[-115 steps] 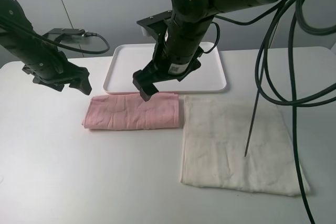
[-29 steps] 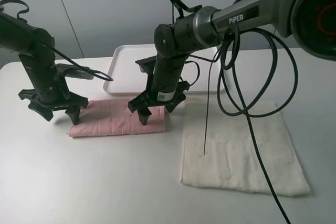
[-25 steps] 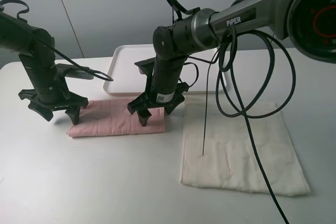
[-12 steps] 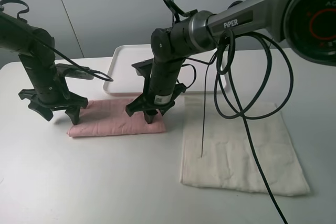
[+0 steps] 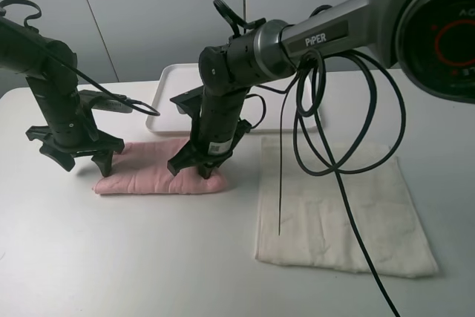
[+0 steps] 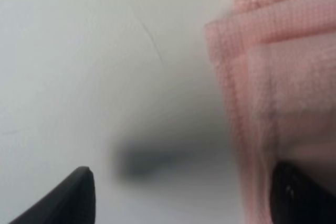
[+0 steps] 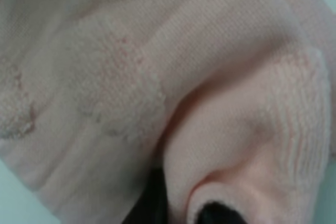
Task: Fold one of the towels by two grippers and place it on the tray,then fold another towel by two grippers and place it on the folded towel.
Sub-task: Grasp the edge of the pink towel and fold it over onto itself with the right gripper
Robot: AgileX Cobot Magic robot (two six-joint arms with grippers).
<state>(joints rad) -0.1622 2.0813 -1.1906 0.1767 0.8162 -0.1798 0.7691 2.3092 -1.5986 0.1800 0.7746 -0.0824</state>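
The pale pink towel [image 5: 148, 168] lies folded into a long strip on the table in front of the tray [image 5: 166, 98]. My left gripper [image 5: 76, 161] stands open over the strip's left end; in the left wrist view one fingertip [image 6: 79, 192] is over bare table and the other rests at the towel's edge [image 6: 262, 103]. My right gripper [image 5: 194, 171] is shut on the pink towel's right end, and terry cloth [image 7: 220, 129] bunches around its dark fingertips [image 7: 212, 213]. The cream towel [image 5: 334, 206] lies flat on the right.
The white tray sits at the back, partly hidden behind the right arm. Black cables [image 5: 280, 183] hang from the right arm over the cream towel's left part. A grey wall stands behind the table.
The right gripper has closed on the pink towel's right end and shifted slightly left, bunching that end. The left arm has moved down to the towel's left end.
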